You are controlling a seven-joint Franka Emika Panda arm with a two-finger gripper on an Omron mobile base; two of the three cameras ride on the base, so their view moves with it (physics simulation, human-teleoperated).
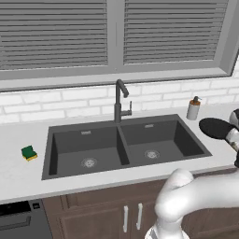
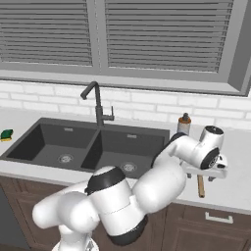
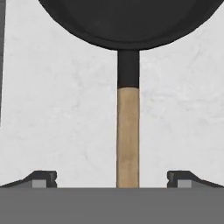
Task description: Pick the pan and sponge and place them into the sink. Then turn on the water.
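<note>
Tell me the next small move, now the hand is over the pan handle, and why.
Probably lower straight down and close. The gripper is open, its fingertips either side of the pan's wooden handle, nearer the right one, and the pan lies on the counter.

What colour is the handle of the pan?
Light wood with a black neck; the handle shows best in the hand view.

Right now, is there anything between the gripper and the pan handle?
Nothing visible is. In the hand view the open gripper straddles the pan's wooden handle, one fingertip on each side, with bare counter in the gaps. The jaws look apart from the handle, not yet closed on it.
</note>
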